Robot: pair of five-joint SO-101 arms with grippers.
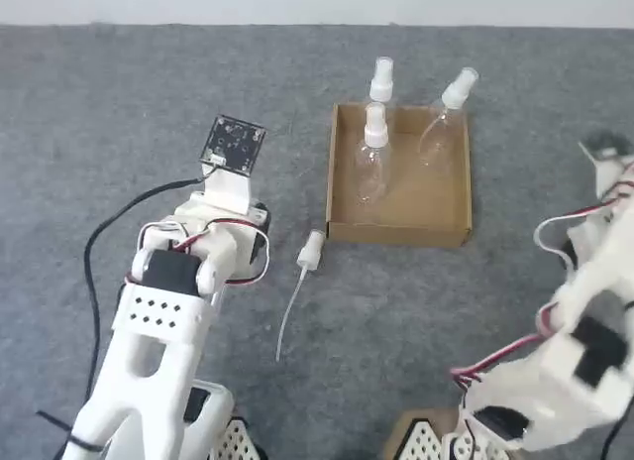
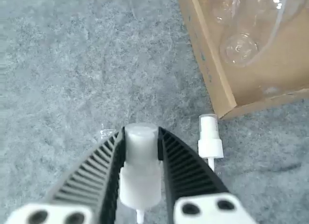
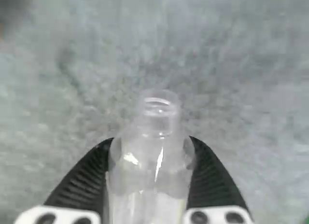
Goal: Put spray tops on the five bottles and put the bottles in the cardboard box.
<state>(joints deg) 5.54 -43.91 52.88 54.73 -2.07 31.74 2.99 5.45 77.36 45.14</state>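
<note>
Left end effector (image 2: 140, 136): clenched on a white spray top (image 2: 140, 178), held between both jaws with its head at the fingertips.
Loose top (image 2: 210, 139): lies on the desk (image 2: 72, 79) just beside the left end effector, between it and the box corner.
Box (image 2: 206, 64): ahead of the left end effector and off to one side, with capped bottles (image 1: 373, 161) inside.
Right end effector (image 3: 150, 144): grasping an uncapped clear bottle (image 3: 157, 113), whose open neck projects past the fingertips above the desk.
</note>
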